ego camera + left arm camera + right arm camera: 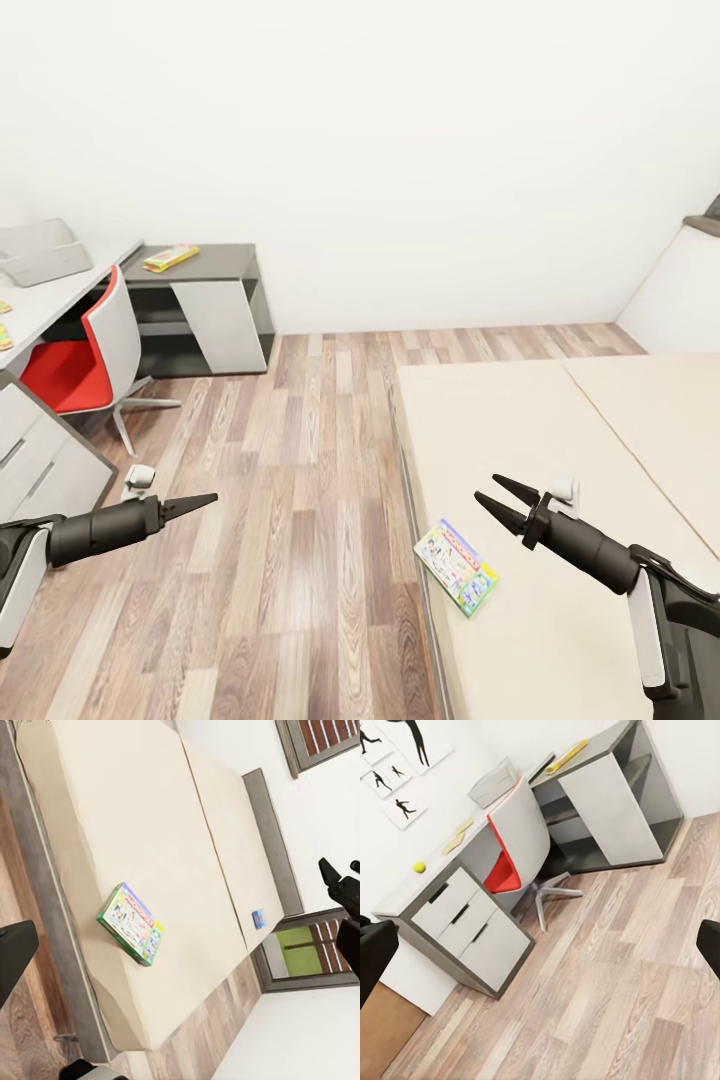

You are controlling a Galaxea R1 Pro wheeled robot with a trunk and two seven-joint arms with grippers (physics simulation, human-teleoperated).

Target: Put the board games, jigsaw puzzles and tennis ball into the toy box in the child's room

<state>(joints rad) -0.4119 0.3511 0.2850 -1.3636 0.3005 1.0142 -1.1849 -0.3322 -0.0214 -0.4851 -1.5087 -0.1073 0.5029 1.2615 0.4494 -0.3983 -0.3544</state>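
Wood-plank floor separates the wide beige bed (560, 470) from the L-shaped grey worktop (60, 290). Both dark arms reach forward: the right end effector (500, 502) spread and released above the mattress, the left end effector (200, 500) spread open too. One light grey toy box (40, 250) sits on the worktop, one white-green board game (456, 565) lies near the mattress edge, one small blue game (258, 919) lies far across the bed, and one yellow-green tennis ball (419, 867) rests on the worktop.
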